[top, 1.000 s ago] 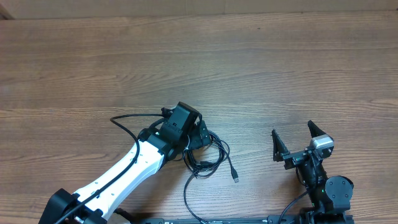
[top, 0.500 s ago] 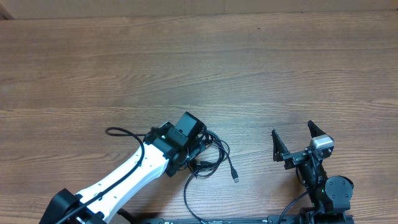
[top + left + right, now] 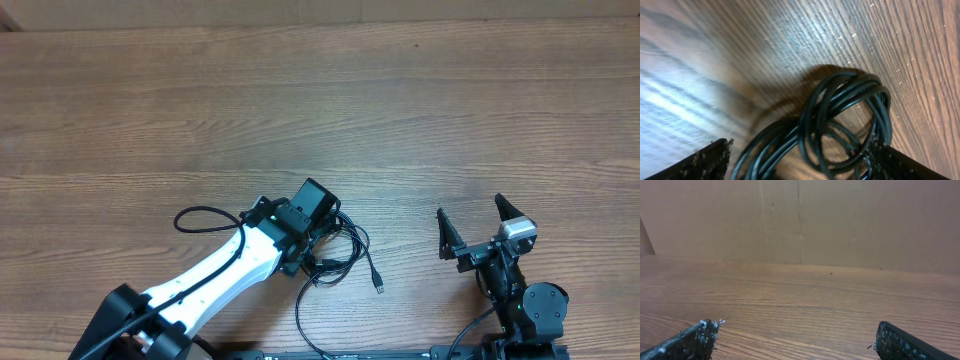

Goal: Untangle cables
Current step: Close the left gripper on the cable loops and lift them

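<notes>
Here, the left gripper [image 3: 801,150], fingers apart, straddles the coiled cables [image 3: 850,95] on the table [image 3: 400,100]; the right gripper [image 3: 478,228] rests spread wide, empty. Best to pinch one outer loop only.

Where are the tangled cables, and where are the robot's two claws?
cables [image 3: 812,112]: left wrist view, on the coil's left strands.
left gripper [image 3: 802,162]: left wrist view, midway between its fingertips.
right gripper [image 3: 470,220]: overhead view, midway between its fingertips.
</notes>
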You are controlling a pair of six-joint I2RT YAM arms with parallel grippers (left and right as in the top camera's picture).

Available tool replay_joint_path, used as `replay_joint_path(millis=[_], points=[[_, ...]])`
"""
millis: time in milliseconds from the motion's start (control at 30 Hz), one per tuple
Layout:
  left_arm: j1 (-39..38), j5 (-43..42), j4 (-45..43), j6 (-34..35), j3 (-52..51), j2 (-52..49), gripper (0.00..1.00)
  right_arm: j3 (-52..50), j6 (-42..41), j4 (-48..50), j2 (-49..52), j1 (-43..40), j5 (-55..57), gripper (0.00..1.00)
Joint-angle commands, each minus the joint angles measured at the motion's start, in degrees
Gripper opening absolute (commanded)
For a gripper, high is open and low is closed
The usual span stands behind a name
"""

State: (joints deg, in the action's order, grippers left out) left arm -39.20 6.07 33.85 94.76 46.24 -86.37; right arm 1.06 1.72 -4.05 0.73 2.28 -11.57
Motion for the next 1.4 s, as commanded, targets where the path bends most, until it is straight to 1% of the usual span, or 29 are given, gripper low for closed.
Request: replay_joint_path(millis=[0,200,500,700,867,1067,1267,1367], points=[[-0.26,-0.28,-0.59,2.78,0.92,-1.53,0.87,-0.59,-0.17,0.28,-0.57,-0.15,0.61,1.00],[-0.26,2.54,1.70,2.58,0.92,-2.05,0.82,-0.59,-0.17,0.28,-0.57,-0.15,0.61,1.00],[-0.26,3.08,2.27,2.54,0.92,-6.40,0.63,-0.59,-0.17,0.28,-0.57,-0.15,0.61,1.00],[-0.22,2.27,1.66,2.54,0.92,-7.23,0.46,-0.59,-0.17,0.28,-0.57,-0.15,0.61,1.00],[-0.20,2.25,1.66,2.29,0.96,-7.21,0.38,-0.59,-0.17,0.28,-0.57,-0.15,0.61,1.00],[-0.22,2.27,1.70,-2.95,2.99,-7.21,0.24,-0.59,-0.17,0.28,-0.57,-0.15,0.61,1.00],[-0.22,2.23,2.84,-8.09,6.34,-7.21,0.17,-0.59,-0.17,0.28,-0.57,-0.15,0.61,1.00],[-0.22,2.25,5.29,-8.68,8.33,-7.21,0.13,-0.59,-0.17,0.28,-0.57,-0.15,0.61,1.00]])
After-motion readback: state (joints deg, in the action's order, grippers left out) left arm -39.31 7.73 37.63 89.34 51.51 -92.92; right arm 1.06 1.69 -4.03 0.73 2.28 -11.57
